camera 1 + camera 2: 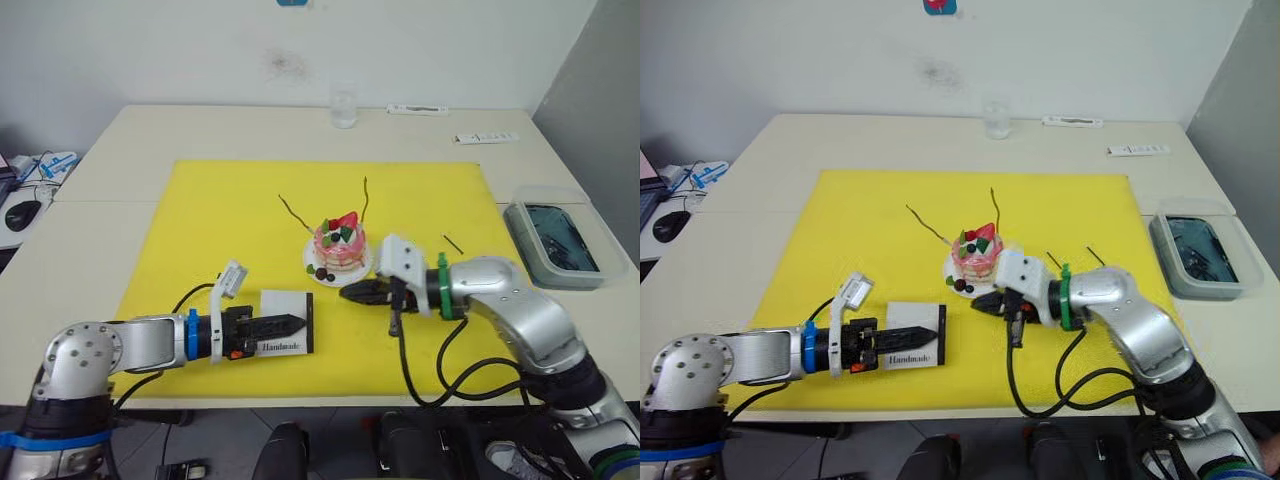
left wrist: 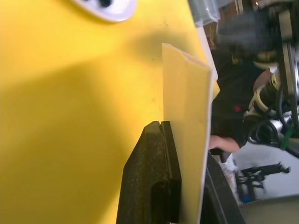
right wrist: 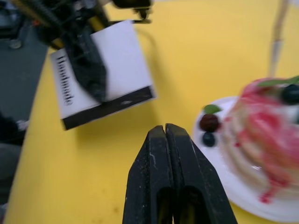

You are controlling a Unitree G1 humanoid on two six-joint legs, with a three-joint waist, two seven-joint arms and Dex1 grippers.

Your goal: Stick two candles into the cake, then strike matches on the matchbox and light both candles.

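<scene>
The pink cake [image 1: 338,246] stands on its small white plate [image 1: 309,260] in the middle of the yellow mat. Two wavy candles rise from it: one [image 1: 295,213] leans far left, the other [image 1: 365,198] stands nearly upright. My left gripper [image 1: 295,323] is shut on the white matchbox [image 1: 287,322], one finger [image 2: 149,177] on each face; the "Handmade" print faces up. Just in front of the plate my right gripper [image 1: 348,292] is shut, and I see nothing between its fingers [image 3: 149,177]. A short dark match [image 1: 453,243] lies right of the cake, another [image 1: 1052,260] beside it.
The yellow mat [image 1: 200,230] covers the table's middle. A clear glass [image 1: 343,105] stands at the back edge, with flat white items [image 1: 418,110] to its right. A clear lidded container [image 1: 560,235] sits at the right edge. A computer mouse [image 1: 22,213] lies far left.
</scene>
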